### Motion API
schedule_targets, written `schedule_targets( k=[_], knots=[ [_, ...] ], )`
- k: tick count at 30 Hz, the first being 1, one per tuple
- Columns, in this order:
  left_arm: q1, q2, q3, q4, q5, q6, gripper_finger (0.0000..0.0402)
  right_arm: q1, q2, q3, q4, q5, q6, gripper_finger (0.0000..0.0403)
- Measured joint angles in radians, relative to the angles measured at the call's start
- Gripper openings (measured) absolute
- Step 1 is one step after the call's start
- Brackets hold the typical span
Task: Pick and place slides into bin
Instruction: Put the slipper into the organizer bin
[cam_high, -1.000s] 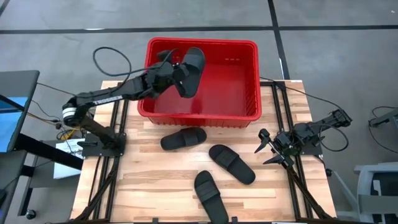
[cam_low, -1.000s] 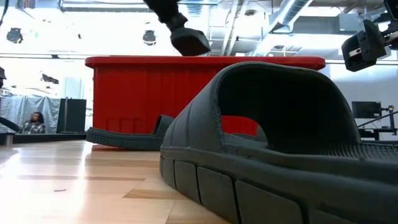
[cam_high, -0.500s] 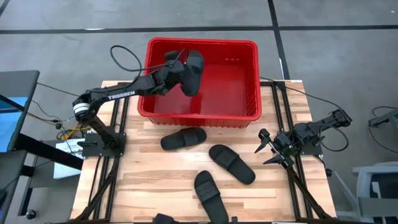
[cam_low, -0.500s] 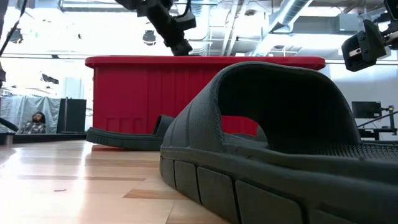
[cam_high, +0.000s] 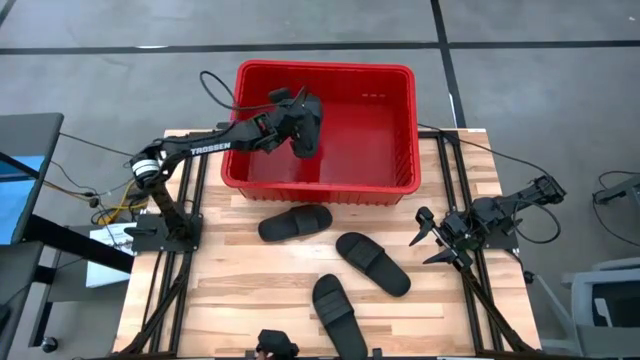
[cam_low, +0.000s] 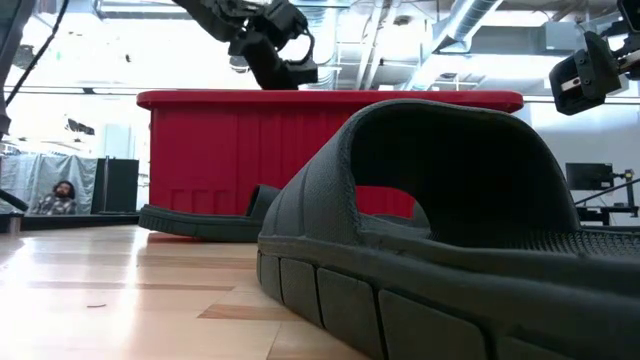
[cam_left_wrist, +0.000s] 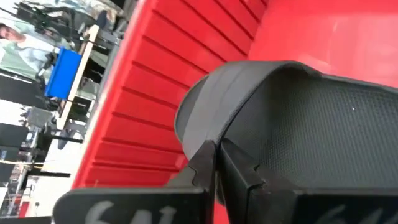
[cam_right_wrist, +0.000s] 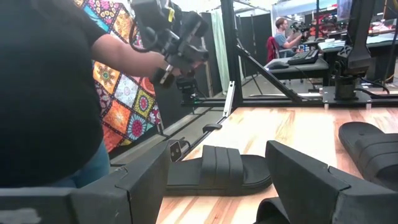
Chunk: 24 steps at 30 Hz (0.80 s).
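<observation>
High view: my left gripper, clamped on a matte black rubber slide, hangs inside the big red slotted plastic bin. Placing step; next I'd release. Right gripper waits spread, beside the bin.

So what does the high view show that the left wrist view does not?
Only the high view shows three slides on the table: one by the bin, one mid-table, one at the near edge, plus the right gripper waiting, jaws open. Only the left wrist view shows the room beyond. Both show the left gripper holding a slide inside the red bin.
</observation>
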Motion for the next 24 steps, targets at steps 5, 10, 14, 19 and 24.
schedule_targets(
  k=[5, 10, 14, 19, 24],
  knots=[
    [0.002, 0.039, 0.000, 0.002, 0.018, 0.000, 0.0000, 0.000, 0.000, 0.000, 0.000, 0.000, 0.000, 0.0260],
    [0.010, 0.063, 0.000, 0.006, 0.025, -0.009, 0.0000, 0.000, 0.000, 0.000, 0.000, 0.000, 0.000, 0.0260],
    [0.026, 0.062, -0.014, 0.006, 0.025, -0.020, 0.0000, 0.000, 0.000, 0.000, 0.000, 0.000, 0.000, 0.0260],
    [0.050, 0.062, -0.029, -0.001, 0.051, -0.029, 0.0000, 0.000, 0.000, 0.000, 0.000, 0.000, 0.000, 0.0260],
    [0.053, 0.062, -0.037, 0.010, 0.055, -0.030, 0.0000, 0.000, 0.000, 0.000, 0.000, 0.000, 0.000, 0.0260]
  ],
)
